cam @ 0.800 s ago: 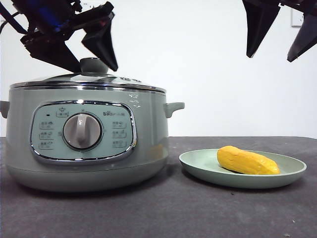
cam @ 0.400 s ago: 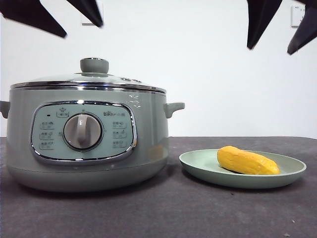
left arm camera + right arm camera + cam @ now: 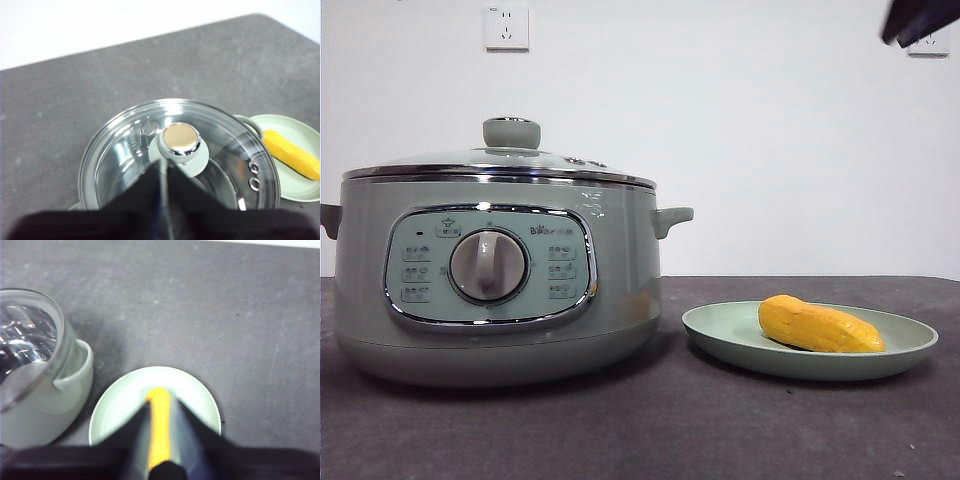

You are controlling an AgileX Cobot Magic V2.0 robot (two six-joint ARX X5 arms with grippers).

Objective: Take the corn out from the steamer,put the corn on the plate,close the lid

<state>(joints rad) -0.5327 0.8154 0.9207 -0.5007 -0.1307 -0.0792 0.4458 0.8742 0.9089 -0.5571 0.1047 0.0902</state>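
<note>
The corn [image 3: 820, 325] lies on the plate [image 3: 910, 352]; the lid [image 3: 180, 150] sits on the steamer [image 3: 490, 270]; the left pincer [image 3: 162, 172] seems pressed together; the right pincer [image 3: 160, 412], nearly shut, should lift straight clear.

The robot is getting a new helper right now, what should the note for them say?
Left gripper: fingers nearly shut, empty, high above the lid, by its knob.
Right gripper: nearly shut, empty, above the plate.
The corn lies on the plate, which sits on the table beside the steamer.
The lid sits closed on the steamer.
Done: corn out, corn on plate, lid closed.
Left: nothing seems left; just park the arms.
</note>
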